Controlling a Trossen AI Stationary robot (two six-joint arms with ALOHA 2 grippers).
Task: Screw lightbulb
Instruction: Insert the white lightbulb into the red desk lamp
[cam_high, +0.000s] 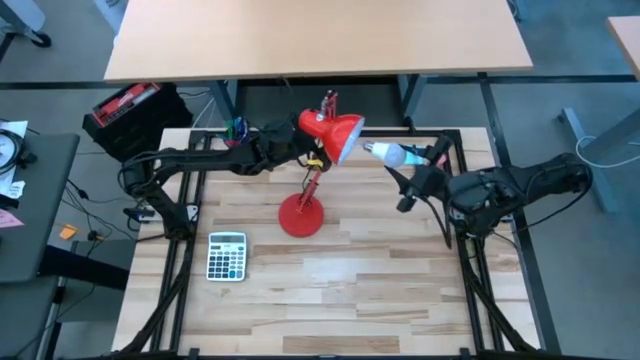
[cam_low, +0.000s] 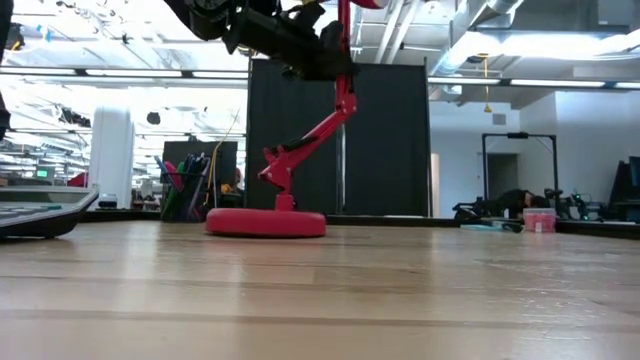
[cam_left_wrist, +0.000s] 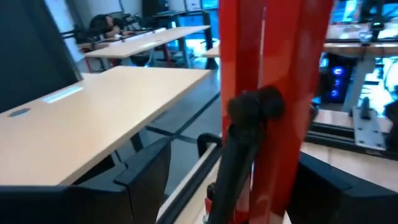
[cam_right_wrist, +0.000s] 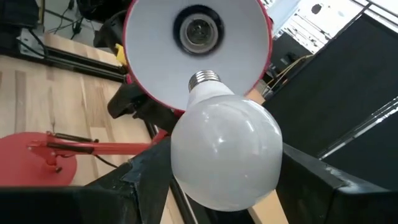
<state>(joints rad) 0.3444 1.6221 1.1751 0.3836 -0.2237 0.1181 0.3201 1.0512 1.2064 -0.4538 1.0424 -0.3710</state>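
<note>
Counts: 1 lightbulb (cam_high: 388, 152), 1 red desk lamp (cam_high: 318, 170), 1 calculator (cam_high: 227, 254), 2 arms.

R gripper (cam_high: 424, 157) is clamped on the lightbulb, fingers on either side of the glass, bulb up in the air off the table (cam_high: 350, 290). In the R wrist view the lightbulb (cam_right_wrist: 225, 152) fills the centre, metal screw base pointing at the lamp's shade (cam_right_wrist: 198, 50). Socket (cam_right_wrist: 199, 30) is visible inside the white interior, empty; bulb base is near the shade's mouth but still apart from the socket. From above, the bulb sits just beside the shade's open end, on the R arm's side.

L gripper (cam_high: 296, 148) is at the lamp's upper stem just behind the shade, fingers closing around the red stem; L wrist view shows the red stem (cam_left_wrist: 273, 93) w/ a black knob (cam_left_wrist: 255, 106) between the dark fingers.

Lamp base (cam_high: 301, 216) is a red disc on the wood table, mid-table; low view shows the base (cam_low: 266, 222) flat on the surface, jointed arm rising from it.

Calculator lies flat near the L arm's side, well apart from the lamp base. Red-and-black case (cam_high: 130, 105) off the table's far L corner. Big pale desk (cam_high: 320, 40) beyond the table. Nothing between bulb and shade.
</note>
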